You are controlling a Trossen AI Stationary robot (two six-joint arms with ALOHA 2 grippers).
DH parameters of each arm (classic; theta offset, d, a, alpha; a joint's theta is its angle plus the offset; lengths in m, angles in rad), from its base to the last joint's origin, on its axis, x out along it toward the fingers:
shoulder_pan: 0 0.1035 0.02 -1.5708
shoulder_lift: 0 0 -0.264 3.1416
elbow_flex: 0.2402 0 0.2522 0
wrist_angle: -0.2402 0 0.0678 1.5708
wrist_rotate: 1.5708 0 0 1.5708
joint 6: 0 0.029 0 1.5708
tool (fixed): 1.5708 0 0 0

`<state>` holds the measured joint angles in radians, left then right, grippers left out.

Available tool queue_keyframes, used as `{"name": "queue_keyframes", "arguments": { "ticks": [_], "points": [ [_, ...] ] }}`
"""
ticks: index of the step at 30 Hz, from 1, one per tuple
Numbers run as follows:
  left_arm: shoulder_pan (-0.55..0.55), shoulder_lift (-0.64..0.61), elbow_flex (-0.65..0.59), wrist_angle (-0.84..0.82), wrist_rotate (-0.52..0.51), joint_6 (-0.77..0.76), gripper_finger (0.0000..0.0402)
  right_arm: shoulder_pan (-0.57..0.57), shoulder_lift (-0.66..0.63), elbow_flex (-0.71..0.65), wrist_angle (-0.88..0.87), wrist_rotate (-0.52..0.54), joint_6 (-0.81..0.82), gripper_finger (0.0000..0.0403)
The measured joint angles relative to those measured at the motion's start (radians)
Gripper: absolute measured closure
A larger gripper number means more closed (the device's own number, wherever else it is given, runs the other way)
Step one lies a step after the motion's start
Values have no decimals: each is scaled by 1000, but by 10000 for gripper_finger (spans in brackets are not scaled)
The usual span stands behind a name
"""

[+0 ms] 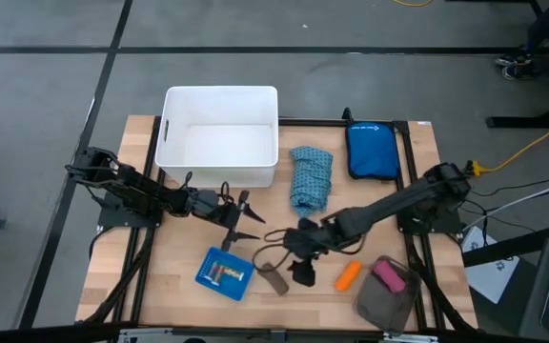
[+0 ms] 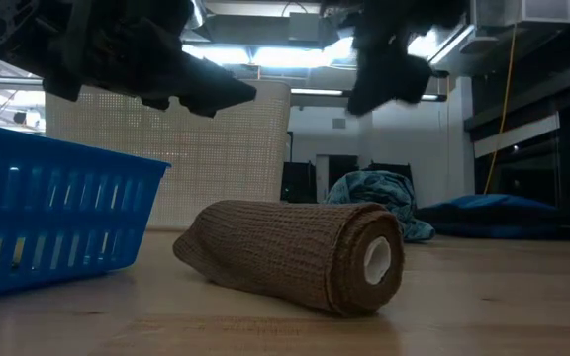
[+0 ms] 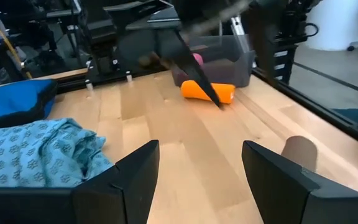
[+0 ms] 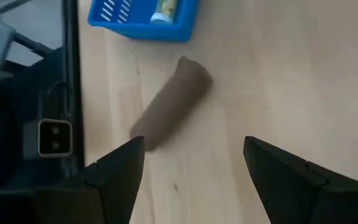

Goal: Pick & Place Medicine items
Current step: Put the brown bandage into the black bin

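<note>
A dark brown bandage roll [image 1: 273,277] lies on its side on the table [image 2: 295,252]. My right gripper [image 4: 194,146] is open above it, a little to its right, and touches nothing; the roll [image 4: 173,102] shows ahead of its fingers. An orange tube [image 1: 348,274] lies on the wood to the right. A pink block [image 1: 389,275] sits in a grey tray [image 1: 381,303]. A small blue basket [image 1: 225,272] holds a few small bottles. My left gripper [image 1: 246,227] is open in the air below the white bin [image 1: 221,136], pointing right toward the orange tube [image 3: 207,91].
The white bin stands at the table's far side. A teal patterned cloth [image 1: 310,176] lies just right of the bin, with a blue pouch [image 1: 371,150] to its right. The right arm reaches in from the right edge. Bare wood shows between the bin and the blue basket [image 2: 47,218].
</note>
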<state>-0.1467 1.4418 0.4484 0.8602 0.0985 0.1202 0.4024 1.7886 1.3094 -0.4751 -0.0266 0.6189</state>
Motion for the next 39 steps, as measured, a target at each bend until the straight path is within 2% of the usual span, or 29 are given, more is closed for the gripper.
{"name": "queue_keyframes", "arguments": {
  "ticks": [5,9,13,14,19,23,26,30,32,36,39],
  "points": [
    [0,0,0,-13,-20,4,176,-23,81,0,110,-92,37,128],
    [5,0,0,-32,4,1,176,-37,105,0,109,-107,78,128],
    [47,0,0,-74,221,-8,176,-40,104,0,115,-46,111,128],
    [55,0,0,-80,237,-21,176,-39,104,0,113,-32,124,128],
    [64,0,0,-142,232,-17,176,-34,103,26,117,42,227,128],
    [19,-6,-1,-140,224,-15,176,-21,104,45,114,108,324,128],
    [-33,-6,-1,-101,104,-45,176,-9,106,55,111,146,370,128],
    [-119,-8,-1,-98,-209,-48,176,-6,108,70,93,166,395,128],
    [-172,-21,-1,-130,-304,-18,176,-7,108,71,93,169,397,128],
    [-270,-103,-2,-164,-360,5,176,-6,108,71,93,173,423,128],
    [-308,-227,-2,-241,-361,22,176,-2,108,71,91,181,444,128]
  ]
}}
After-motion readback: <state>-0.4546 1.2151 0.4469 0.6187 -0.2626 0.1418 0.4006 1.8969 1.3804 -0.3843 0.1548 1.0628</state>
